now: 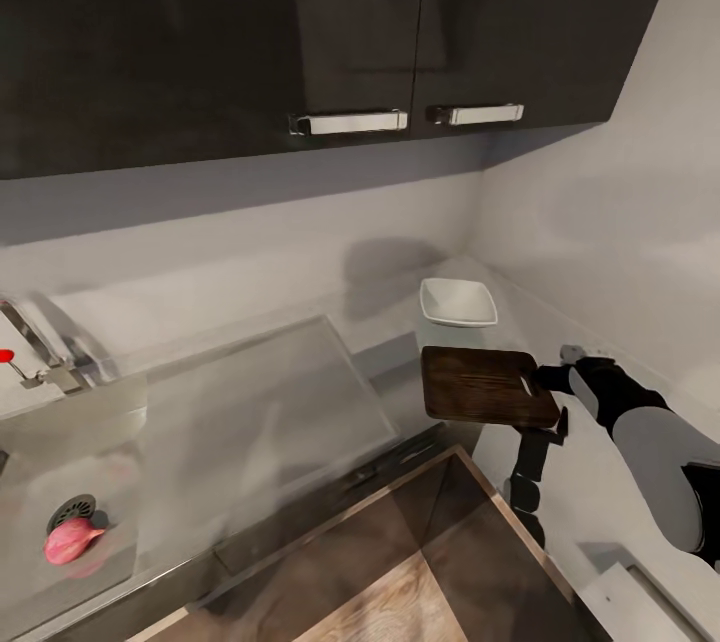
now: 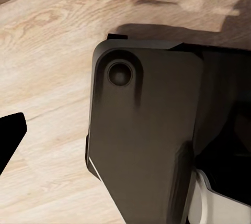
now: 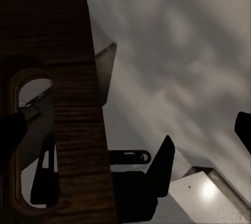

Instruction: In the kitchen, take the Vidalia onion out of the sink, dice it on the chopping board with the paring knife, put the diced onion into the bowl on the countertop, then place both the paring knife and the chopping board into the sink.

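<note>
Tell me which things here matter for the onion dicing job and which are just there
Part of the job:
- Vidalia onion, lying in the sink beside the drain
- chopping board, at the right gripper
- bowl, on the countertop behind the board

Just there:
- wall cabinets
- tap with its red knob
- wooden floor

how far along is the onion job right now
Early. The Vidalia onion lies whole in the sink by the drain, so nothing is diced. The right gripper is at the chopping board's slot end, apparently holding it. The bowl is empty. Dicing, filling and sinking remain.
</note>
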Motion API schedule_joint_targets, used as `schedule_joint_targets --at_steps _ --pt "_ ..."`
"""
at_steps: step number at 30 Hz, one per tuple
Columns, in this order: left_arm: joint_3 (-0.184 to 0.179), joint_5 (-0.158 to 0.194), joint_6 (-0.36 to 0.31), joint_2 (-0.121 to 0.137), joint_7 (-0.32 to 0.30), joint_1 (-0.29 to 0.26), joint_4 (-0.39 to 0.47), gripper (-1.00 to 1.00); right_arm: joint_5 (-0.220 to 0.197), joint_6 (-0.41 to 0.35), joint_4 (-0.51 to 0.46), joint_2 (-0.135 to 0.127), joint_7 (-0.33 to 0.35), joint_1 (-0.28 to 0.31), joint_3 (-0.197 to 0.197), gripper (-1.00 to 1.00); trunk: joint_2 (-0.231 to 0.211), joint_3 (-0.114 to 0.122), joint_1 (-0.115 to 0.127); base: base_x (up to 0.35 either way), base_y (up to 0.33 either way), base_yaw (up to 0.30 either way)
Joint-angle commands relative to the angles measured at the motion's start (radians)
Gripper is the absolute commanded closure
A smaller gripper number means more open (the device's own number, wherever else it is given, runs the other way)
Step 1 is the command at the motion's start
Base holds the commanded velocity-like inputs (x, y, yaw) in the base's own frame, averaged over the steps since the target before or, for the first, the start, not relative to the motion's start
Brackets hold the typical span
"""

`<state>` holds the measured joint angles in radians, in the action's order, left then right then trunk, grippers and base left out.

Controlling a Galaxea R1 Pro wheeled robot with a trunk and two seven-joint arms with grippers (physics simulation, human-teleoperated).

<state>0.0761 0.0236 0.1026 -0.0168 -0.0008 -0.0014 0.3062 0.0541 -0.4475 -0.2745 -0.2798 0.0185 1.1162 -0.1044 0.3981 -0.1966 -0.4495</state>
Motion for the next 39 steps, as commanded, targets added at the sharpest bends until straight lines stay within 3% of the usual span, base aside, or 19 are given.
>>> schedule_joint_targets --at_steps 1,14,39 --pt "0.005 0.002 0.002 -0.001 -0.001 0.0 0.001 -1.0 0.006 0.0 0.0 0.001 0.004 0.001 -0.008 -1.0 0.002 -0.002 -0.001 0.0 0.002 0.0" --pt "0.005 0.004 0.002 -0.002 -0.001 0.0 0.0 -1.0 0.009 0.024 0.024 -0.001 0.012 0.001 -0.008 -1.0 0.002 -0.006 -0.001 0.0 0.0 0.0" --pt "0.004 0.004 0.002 -0.002 -0.001 0.0 -0.001 -1.0 0.009 0.024 0.026 -0.001 0.012 0.001 -0.008 -1.0 0.002 -0.041 -0.001 0.0 0.0 0.0"
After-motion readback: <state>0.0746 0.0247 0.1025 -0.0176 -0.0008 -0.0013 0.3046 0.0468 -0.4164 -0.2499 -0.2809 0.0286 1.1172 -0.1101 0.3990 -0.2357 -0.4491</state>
